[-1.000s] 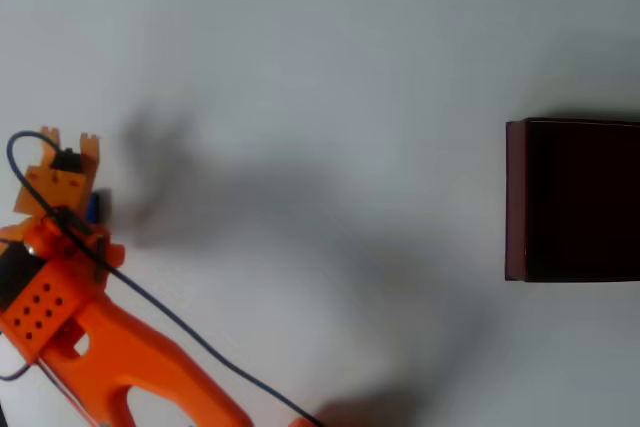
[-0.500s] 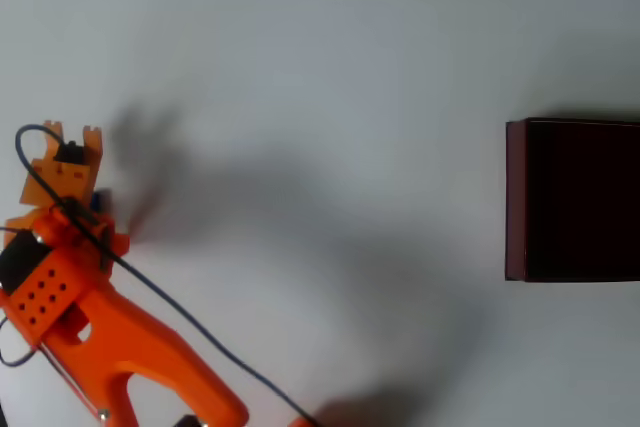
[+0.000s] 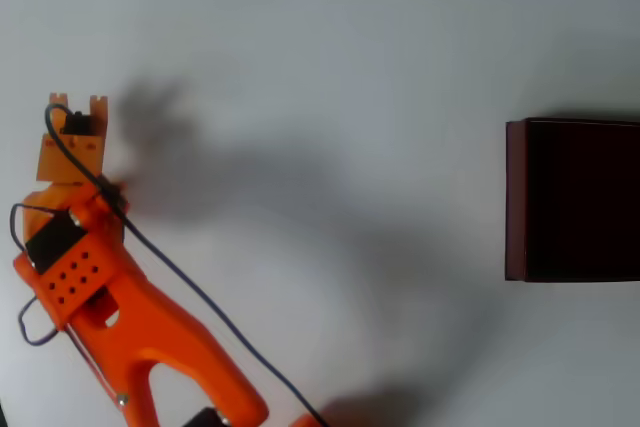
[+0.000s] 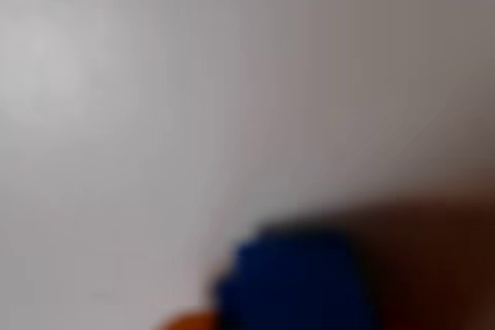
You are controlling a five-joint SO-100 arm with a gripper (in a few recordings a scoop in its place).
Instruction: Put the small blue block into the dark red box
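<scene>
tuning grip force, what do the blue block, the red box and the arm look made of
Small blue block: probably hard plastic, judging by its saturated even blue; the wrist view is too blurred to show finish.
Dark red box: thin, straight maroon walls with a matte look, perhaps card or thin plastic; unclear which.
Arm: bright orange plastic, matte, with moulded holes, possibly printed.

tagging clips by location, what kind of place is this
Probably a plain tabletop test bench for a hobby robot arm: a bare white table, an orange arm with its claw at the left of the overhead view, and a dark red box at the right edge.
</scene>
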